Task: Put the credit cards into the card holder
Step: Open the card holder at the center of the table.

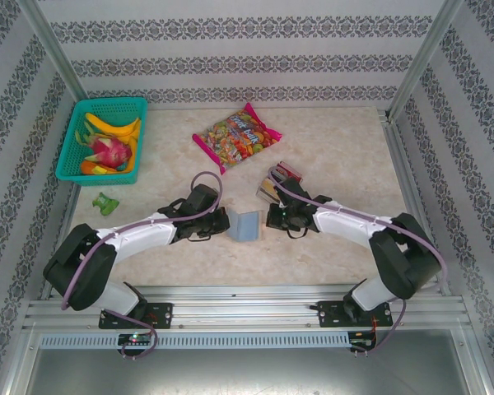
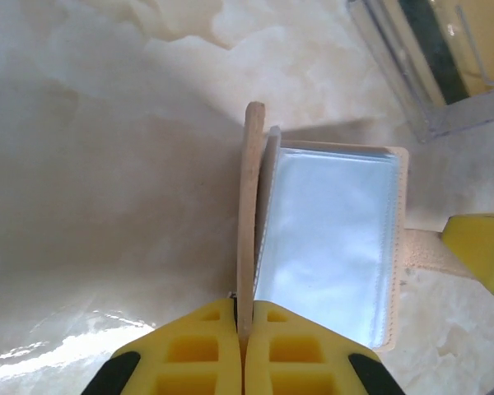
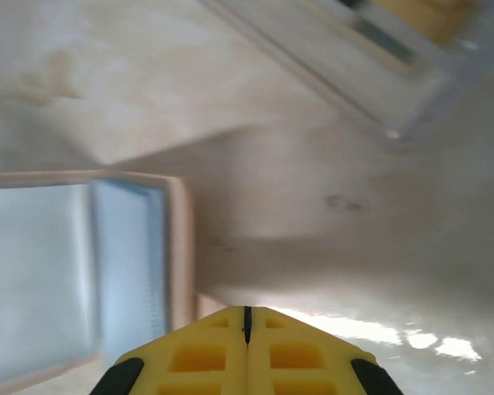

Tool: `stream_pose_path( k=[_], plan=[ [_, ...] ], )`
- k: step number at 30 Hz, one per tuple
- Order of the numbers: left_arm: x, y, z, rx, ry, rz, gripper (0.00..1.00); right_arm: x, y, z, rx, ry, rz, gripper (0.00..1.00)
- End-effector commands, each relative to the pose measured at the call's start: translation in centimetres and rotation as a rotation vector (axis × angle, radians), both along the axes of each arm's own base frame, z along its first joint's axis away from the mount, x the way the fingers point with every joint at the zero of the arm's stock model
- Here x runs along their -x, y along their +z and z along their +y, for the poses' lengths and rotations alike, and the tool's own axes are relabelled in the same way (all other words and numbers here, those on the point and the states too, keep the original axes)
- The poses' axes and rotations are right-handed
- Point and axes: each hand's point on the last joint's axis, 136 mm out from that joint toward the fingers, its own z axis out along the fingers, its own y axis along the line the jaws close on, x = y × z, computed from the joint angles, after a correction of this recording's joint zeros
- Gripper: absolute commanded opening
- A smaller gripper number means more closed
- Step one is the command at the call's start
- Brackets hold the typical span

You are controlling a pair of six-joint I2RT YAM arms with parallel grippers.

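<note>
Since the wallet (image 2: 329, 247) is light and floppy, the left claw (image 2: 244, 325) squeezes its cover edge tight, and the right claw (image 3: 247, 319) looks closed too.

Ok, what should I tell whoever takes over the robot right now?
Left gripper: shut on one cover of the small tan leather-like folding card holder, holding that cover upright, holder open.
Right gripper: shut, by the holder's strap; a grip on it is unclear.
Thin plastic credit cards: in the clear plastic upright rack, just beyond the holder.
Done: holder opened. Left: all cards; its clear sleeves look empty.
</note>
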Motion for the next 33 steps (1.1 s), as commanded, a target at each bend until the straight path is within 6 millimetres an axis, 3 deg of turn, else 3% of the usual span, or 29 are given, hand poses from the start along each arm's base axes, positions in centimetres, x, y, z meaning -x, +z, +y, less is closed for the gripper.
stream_pose_path(
  k=[1, 4, 6, 11, 14, 17, 20, 23, 27, 33],
  plan=[
    [1.2, -2.5, 1.1, -0.045, 0.052, 0.061, 0.01, 0.9, -2.4, -1.7, 0.104, 0.016, 0.050, 0.13],
    [1.3, -2.8, 0.6, -0.008, 0.051, 0.068, 0.01, 0.8, -0.9, -1.0, 0.061, 0.029, 0.030, 0.26],
    [1.2, -2.6, 0.3, 0.015, 0.044, 0.060, 0.01, 0.3, 1.6, -0.7, 0.030, 0.029, -0.028, 0.37],
    [1.0, -2.1, -0.1, 0.030, 0.036, 0.045, 0.01, -0.4, 7.8, 0.5, -0.061, 0.057, -0.184, 0.50],
    [0.7, -1.6, -0.5, 0.051, 0.030, 0.033, 0.01, -0.1, 10.1, 2.8, -0.130, 0.125, -0.234, 0.50],
    [0.6, -1.2, -0.7, 0.064, 0.027, 0.026, 0.01, 0.4, 10.8, 5.4, -0.179, 0.184, -0.237, 0.37],
    [0.5, -0.8, -0.9, 0.076, 0.028, 0.018, 0.01, 0.9, 9.4, 7.8, -0.176, 0.240, -0.188, 0.28],
    [0.5, -0.9, -0.7, 0.065, 0.029, 0.020, 0.02, 0.8, 6.0, 8.1, -0.094, 0.233, -0.105, 0.23],
    [0.8, -1.6, -0.3, 0.040, 0.030, 0.035, 0.04, 0.5, 1.4, 6.5, 0.012, 0.190, -0.028, 0.25],
    [1.3, -3.1, 0.9, -0.017, 0.052, 0.060, 0.08, 1.1, -2.7, 2.5, 0.161, 0.130, 0.041, 0.34]
  ],
)
